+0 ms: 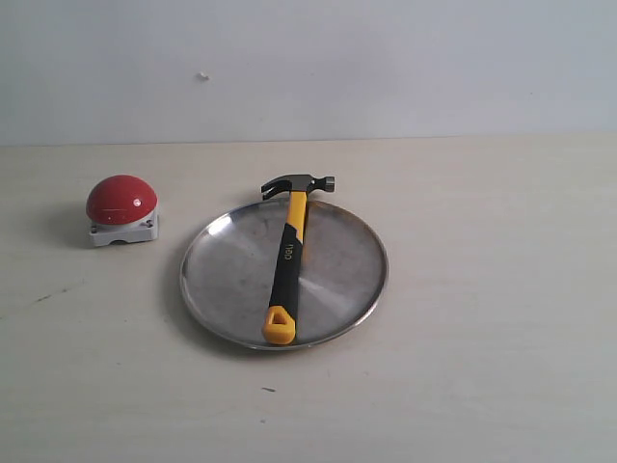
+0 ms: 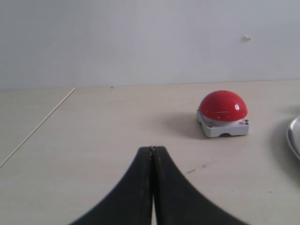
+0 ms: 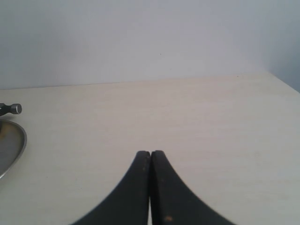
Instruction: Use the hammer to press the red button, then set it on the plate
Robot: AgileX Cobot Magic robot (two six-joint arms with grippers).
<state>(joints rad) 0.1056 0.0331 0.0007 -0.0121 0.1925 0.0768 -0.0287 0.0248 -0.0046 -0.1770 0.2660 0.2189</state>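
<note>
Items on my screens, as logged from the remote station.

1. Surface: table (image 1: pixel 482 338), pale beige with a faint wood grain, matte. I see a few grey smudges and one dark speck (image 1: pixel 267 390) near the front edge. In the left wrist view a thin seam (image 2: pixel 42 122) runs slantwise down the left side.
2. Room: plain pale wall (image 1: pixel 386 58) behind the table, carrying one small white fleck (image 1: pixel 203 75).
3. The plate (image 1: pixel 222 280): round, shallow, silver metal with a low rim and a shiny, scuffed face. It sits at the middle of the table.
4. The hammer (image 1: pixel 289 256): claw type, with a dark metal head and a yellow-and-black handle bearing white lettering. It lies flat on the plate. The head overhangs the far rim and the yellow butt rests just inside the near rim.
5. The red button (image 1: pixel 120 200): glossy red dome on a small white-grey square base. It stands to the left of the plate and well apart from it, with bare table between.
6. Left gripper (image 2: pixel 152 149): black curved fingers pressed tip to tip, holding nothing. It sits well above the table, with the button ahead of it.
7. Right gripper (image 3: pixel 150 152): the same black fingers, closed together and empty. The plate's rim and the hammer's striking face show at the edge of its view.
</note>
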